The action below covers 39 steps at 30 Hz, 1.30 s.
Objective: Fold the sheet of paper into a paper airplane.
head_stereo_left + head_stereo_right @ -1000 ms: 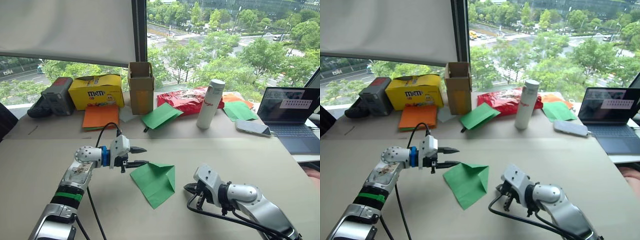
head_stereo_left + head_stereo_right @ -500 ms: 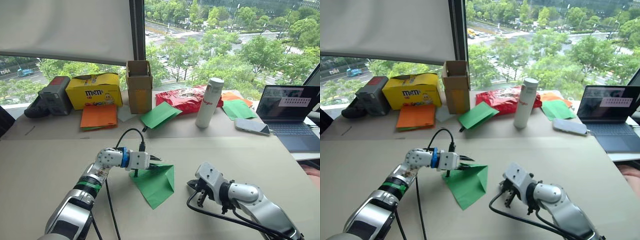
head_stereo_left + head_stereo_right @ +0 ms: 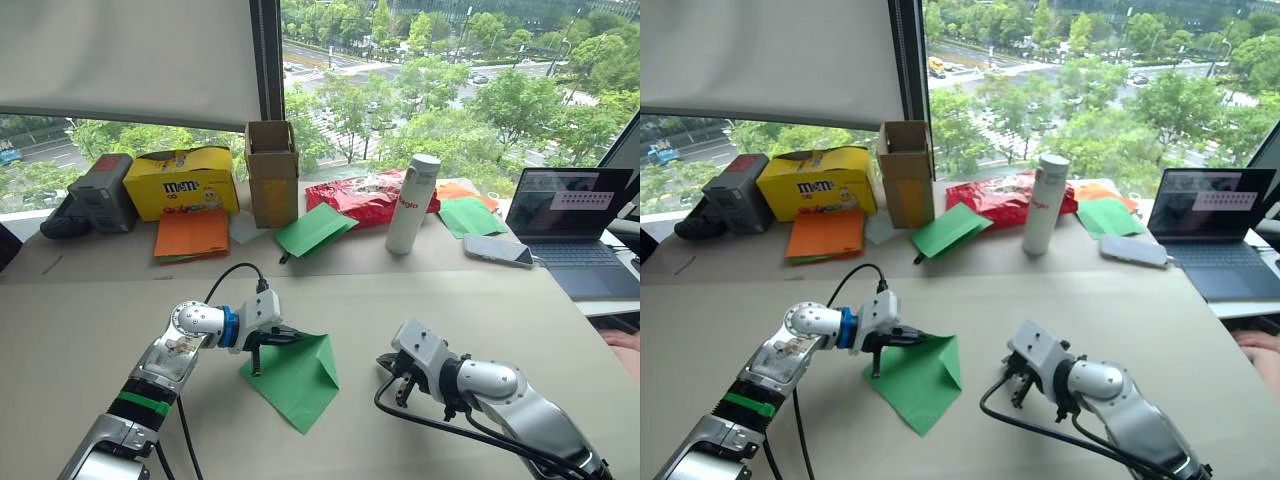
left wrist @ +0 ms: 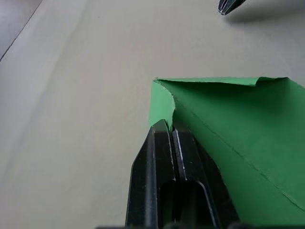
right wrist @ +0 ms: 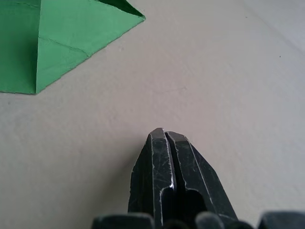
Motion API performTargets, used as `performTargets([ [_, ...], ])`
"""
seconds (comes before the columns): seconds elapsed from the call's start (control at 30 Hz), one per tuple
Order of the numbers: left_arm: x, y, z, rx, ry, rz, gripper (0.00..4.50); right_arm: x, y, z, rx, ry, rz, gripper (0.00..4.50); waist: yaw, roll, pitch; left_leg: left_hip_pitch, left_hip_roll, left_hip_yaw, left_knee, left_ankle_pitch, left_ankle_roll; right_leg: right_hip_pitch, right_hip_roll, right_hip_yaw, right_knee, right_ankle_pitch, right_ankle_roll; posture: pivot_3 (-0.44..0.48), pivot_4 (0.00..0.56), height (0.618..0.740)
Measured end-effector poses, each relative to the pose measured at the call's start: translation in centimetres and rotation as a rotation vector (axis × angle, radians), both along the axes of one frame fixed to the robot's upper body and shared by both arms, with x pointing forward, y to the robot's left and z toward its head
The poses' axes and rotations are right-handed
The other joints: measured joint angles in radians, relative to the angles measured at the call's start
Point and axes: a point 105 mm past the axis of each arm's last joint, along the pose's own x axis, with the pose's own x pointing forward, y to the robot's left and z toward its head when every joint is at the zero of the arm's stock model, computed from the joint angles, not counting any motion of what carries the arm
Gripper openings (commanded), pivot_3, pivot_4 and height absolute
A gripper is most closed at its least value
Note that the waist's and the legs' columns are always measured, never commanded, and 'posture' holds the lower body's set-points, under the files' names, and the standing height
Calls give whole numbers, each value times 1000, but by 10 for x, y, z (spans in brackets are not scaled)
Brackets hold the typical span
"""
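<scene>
Near the middle of the beige worktop (image 3: 480,300) lies the sheet of paper (image 3: 290,375), partly folded into a green wedge. Left tool (image 3: 285,337) is clenched tight, tips touching the paper's upper corner. Right tool (image 3: 385,363) is clenched too, empty, resting well apart from the paper.

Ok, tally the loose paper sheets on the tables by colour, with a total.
Green: 4, the sheet of paper pinched by the left gripper, one by the cardboard box, one near the laptop, one under the orange stack.
Orange: 2 spots.
Pale: 1, beside the cardboard box.
Total: at least 7.
</scene>
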Motion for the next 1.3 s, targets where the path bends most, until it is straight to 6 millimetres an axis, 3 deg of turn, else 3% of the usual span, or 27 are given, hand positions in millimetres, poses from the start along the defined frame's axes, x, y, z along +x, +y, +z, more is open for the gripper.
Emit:
performTargets([
  [0.13, -12, 9, 4, -10, 103, 230, 21, 7, 4, 0, -5, 3, 20, 0, 1, 1, 0, 0, 0, -1, 0, 0, 0, 1, 0, 2, 0, 0, 0, 0, 150, 739],
  [0.3, -26, 9, -6, -46, 186, 445, 21, 11, 13, -3, -4, 2, 58, 0, 8, 1, 0, 1, -1, -1, 0, 3, -5, 2, 0, 3, 0, 1, -2, 0, 150, 739],
  [0.47, -26, 3, -8, -61, 167, 551, 21, 16, 17, -2, -1, 0, 77, 0, 15, 1, 1, 1, -2, -1, 0, 3, -5, 3, 0, 4, 0, 2, -3, 0, 150, 739],
  [0.7, -41, -7, 5, -127, 246, 437, 2237, 18, 16, -3, -4, -4, 86, 0, 16, 0, 1, 1, -1, -1, 0, 4, -7, 2, 1, 3, 0, 2, -4, 0, 150, 739],
  [0.8, -40, 6, 38, -237, 256, 345, 3175, 18, 15, -3, -9, -6, 82, 0, 14, 1, 1, 1, -1, -2, 0, 5, -8, 2, 1, 3, 0, 2, -4, 0, 150, 739],
  [0.87, -35, 25, 61, -289, 221, 320, 3175, 18, 14, -4, -13, -7, 77, 0, 13, 1, 1, 1, -1, -2, 0, 5, -8, 2, 1, 3, 0, 2, -4, 0, 150, 739],
  [0.97, -27, 49, 75, -342, 184, 305, 3175, 18, 13, -5, -13, -10, 68, 0, 9, 1, 1, 1, -2, -2, -1, 5, -9, 3, 0, 3, -1, 2, -4, 0, 150, 739],
  [1.13, -21, 46, 68, -365, 176, 189, 1662, 18, 15, -4, -5, -14, 66, 0, 15, 1, 1, 1, -3, -2, -1, 5, -8, 3, -1, 2, -1, 2, -4, 0, 150, 739],
  [1.3, -34, 23, 29, -350, 238, 1, 16, 15, 14, -2, -4, -37, 48, 0, 14, 1, 1, 1, -2, -1, -1, 5, -8, 3, 0, 3, -1, 2, -4, 0, 150, 739],
])
